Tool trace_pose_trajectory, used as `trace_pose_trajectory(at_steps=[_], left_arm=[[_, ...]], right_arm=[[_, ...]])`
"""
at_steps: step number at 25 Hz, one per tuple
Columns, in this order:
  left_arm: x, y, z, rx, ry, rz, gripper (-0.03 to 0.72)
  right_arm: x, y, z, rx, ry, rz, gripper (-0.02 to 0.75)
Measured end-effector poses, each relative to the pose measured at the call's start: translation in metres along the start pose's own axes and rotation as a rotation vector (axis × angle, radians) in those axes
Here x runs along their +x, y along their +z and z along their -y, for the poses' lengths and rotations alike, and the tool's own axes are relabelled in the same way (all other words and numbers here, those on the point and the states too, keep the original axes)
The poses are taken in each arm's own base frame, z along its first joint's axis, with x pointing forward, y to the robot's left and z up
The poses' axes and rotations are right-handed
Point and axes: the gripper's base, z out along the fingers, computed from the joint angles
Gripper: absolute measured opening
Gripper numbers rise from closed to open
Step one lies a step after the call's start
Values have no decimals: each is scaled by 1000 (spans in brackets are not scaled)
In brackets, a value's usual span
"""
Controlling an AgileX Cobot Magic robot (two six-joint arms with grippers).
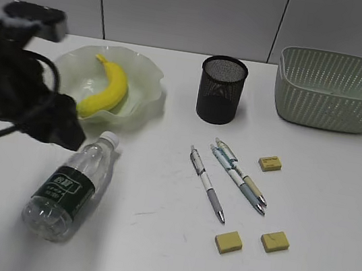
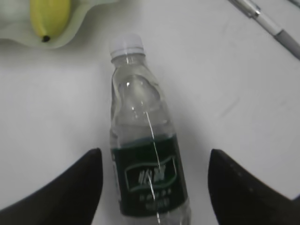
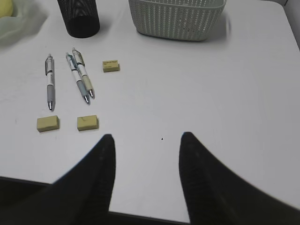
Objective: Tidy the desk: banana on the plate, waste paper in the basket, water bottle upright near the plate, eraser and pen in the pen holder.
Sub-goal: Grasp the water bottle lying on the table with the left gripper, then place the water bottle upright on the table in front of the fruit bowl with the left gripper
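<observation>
**Bottle pick: left tool lined up, not yet closed**

Step in hand, as I judge it: stand the water bottle [image 2: 147,154] up near the plate [image 1: 150,76]. Banana [image 1: 108,88] is already in the plate. No waste paper visible in any view, so I can't say where it is

How I'd do it well:
- Close on the labelled section, not the clear shoulder; thin plastic there will likely flex and slip
- Bottle is part full, so water will shift on tilt; rotate slowly, cap end up
- Set it down just clear of the ruffled rim, base flat before letting go
- Cap is close to the plate edge, so swing the base round, not the cap into the glass

Left to right on the surface [image 1: 150,253]:
- Left tool [image 2: 154,187]: released, fingers [image 2: 75,187] spread either side of the bottle's label, not touching it. Bottle lies on its side, cap [image 2: 126,43] pointing away from the tool toward the plate; label end sits between the fingers
- Pen holder [image 1: 222,89] upright, mid-surface, behind three pens [image 1: 207,184] and three erasers [image 1: 269,164], all still loose
- Basket [image 1: 334,90] far right, nothing visible inside
- Right tool [image 3: 145,154]: released, holding nothing, hanging over bare surface, well apart from pens and erasers
</observation>
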Motion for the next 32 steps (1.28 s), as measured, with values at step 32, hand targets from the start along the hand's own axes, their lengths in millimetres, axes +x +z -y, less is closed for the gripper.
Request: trace_pose_trajectory(at_steps=[32], left_arm=[[32, 21, 9, 2, 112, 800, 371]], right_arm=[[0, 0, 0, 1, -1, 0, 342]])
